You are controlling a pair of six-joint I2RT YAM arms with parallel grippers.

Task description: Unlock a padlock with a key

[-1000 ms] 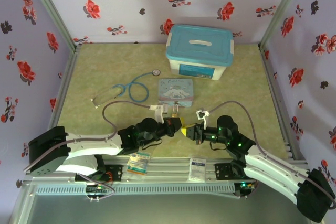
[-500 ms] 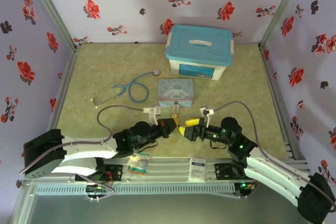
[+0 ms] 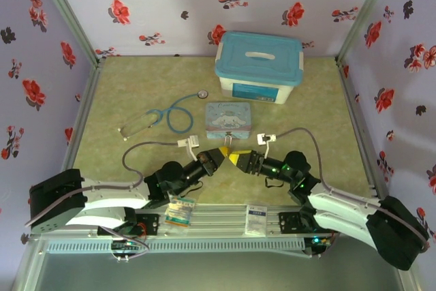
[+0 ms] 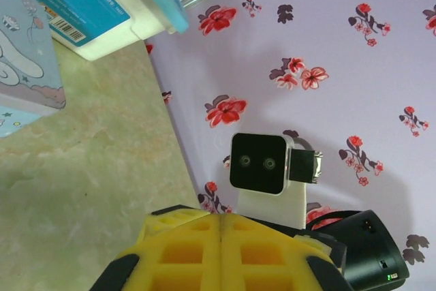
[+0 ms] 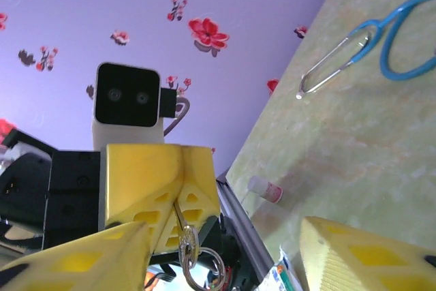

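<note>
In the top view the left pincer (image 3: 219, 152) and the right pincer (image 3: 236, 159) are brought tip to tip at the centre of the frame, just below the cartoon tin (image 3: 228, 116), so that the small parts can be worked between them above the worktop (image 3: 136, 93). The left pincer is pressed together. In the right wrist view, low and left of centre, a thin dark stem, judged to be the key (image 5: 178, 215), is pinched in its seam. A silver ring hangs from that stem; the padlock (image 5: 188, 242) is still at the front of the tin. The right pincer is spread, gripping nothing, and faces the key, presumably so that it can be taken over.
</note>
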